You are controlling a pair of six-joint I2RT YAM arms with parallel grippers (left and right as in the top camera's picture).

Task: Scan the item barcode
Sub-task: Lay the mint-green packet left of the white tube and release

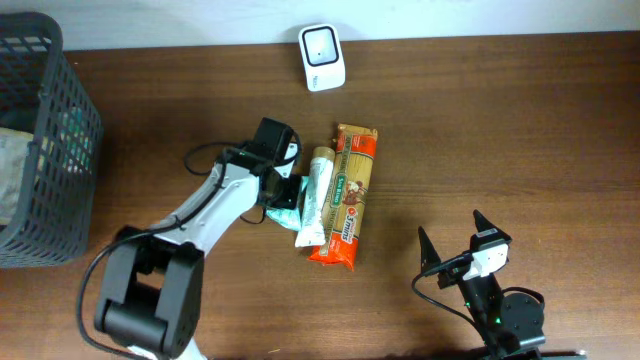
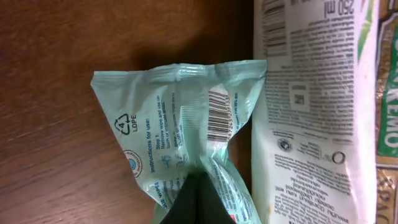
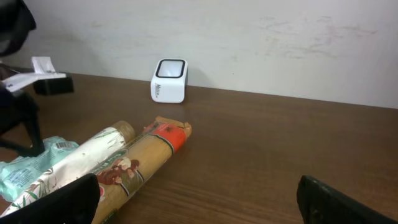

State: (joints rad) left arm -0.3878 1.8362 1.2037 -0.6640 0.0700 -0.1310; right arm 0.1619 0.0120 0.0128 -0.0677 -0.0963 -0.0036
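Wooden surface [image 1: 520, 120], white scanner [image 1: 322, 58] by far edge. L fingers [image 2: 193, 199] clenched on green pouch [image 2: 180, 124], barcode [image 2: 217, 115] up; R fingers [image 3: 348, 199] spread, empty, near front edge.

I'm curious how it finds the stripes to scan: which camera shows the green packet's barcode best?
The left wrist view: the barcode faces it on the green packet pinched by the left gripper. Overhead shows only the packet's edge; the right wrist sees it sideways, barcode unreadable.
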